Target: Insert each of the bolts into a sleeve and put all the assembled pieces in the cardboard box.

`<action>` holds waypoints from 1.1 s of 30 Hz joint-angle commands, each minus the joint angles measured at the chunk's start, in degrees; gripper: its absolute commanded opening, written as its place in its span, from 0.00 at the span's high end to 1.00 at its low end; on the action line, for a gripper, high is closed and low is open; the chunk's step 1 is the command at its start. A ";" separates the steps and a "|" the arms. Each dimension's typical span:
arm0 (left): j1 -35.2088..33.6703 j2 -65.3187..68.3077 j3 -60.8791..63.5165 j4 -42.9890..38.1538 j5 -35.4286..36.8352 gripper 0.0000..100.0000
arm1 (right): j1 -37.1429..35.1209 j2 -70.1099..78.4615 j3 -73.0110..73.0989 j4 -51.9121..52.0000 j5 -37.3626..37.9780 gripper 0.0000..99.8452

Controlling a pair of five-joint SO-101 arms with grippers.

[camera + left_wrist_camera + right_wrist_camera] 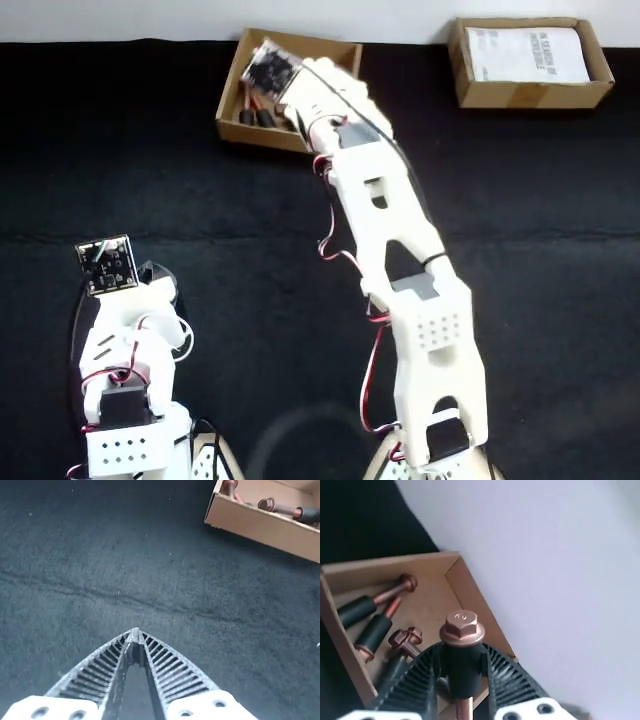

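Right gripper (461,655) is clamped on the black sleeve (461,669) of an assembled piece, with the bolt (462,626) head past my fingertips, over the cardboard box (390,565). I judge it rigid and light. Sleeve is the grip spot; the bolt may slide out. Left gripper (135,635) is closed on nothing.

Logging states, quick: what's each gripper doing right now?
Left gripper: closed, empty.
Right gripper: closed on a sleeved bolt.
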 commanded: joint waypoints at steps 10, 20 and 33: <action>1.01 -2.42 0.92 0.44 -0.53 0.98 | 0.48 12.00 -6.20 1.36 3.60 0.99; 1.10 -2.42 0.92 0.53 -0.53 0.98 | 2.24 18.59 -13.85 5.93 3.69 0.81; 1.10 -2.42 0.92 0.44 -0.53 0.98 | 1.71 11.21 -30.55 31.96 -13.89 0.71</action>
